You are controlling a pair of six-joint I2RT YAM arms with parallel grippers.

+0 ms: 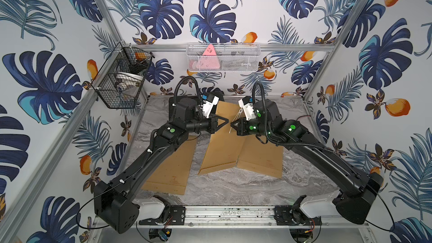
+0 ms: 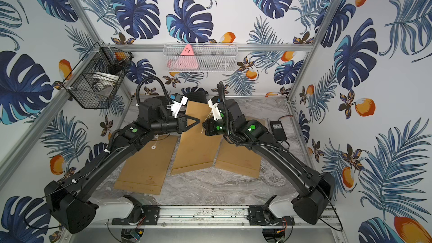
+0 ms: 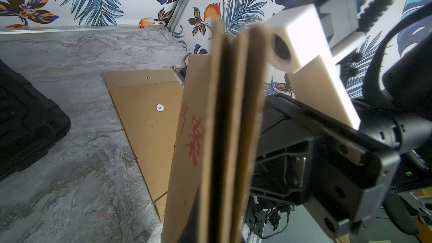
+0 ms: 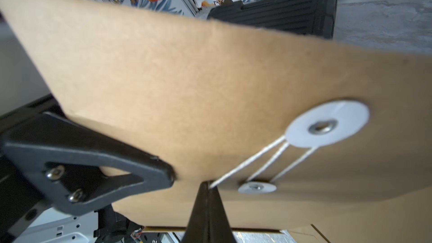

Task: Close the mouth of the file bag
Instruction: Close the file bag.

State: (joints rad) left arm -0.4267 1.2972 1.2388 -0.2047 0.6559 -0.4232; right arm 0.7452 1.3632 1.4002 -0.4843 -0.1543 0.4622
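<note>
Open room lies at 6 o'clock, on the bare marble table (image 1: 245, 190) before the arm bases. The centre is blocked by the raised file bag (image 1: 222, 150), clamped by the left gripper (image 1: 226, 120), its string (image 4: 247, 162) pinched by the right gripper (image 1: 232, 125). One flat file bag (image 1: 170, 169) lies at 8 o'clock, another flat bag (image 1: 261, 157) at 4, a power adapter (image 2: 278, 129) at 3, a wire basket (image 1: 117, 85) overhanging 10.

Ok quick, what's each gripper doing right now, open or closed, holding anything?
Left gripper: closed on the raised edge of the middle brown paper file bag.
Right gripper: closed on that bag's thin white closure string.
</note>
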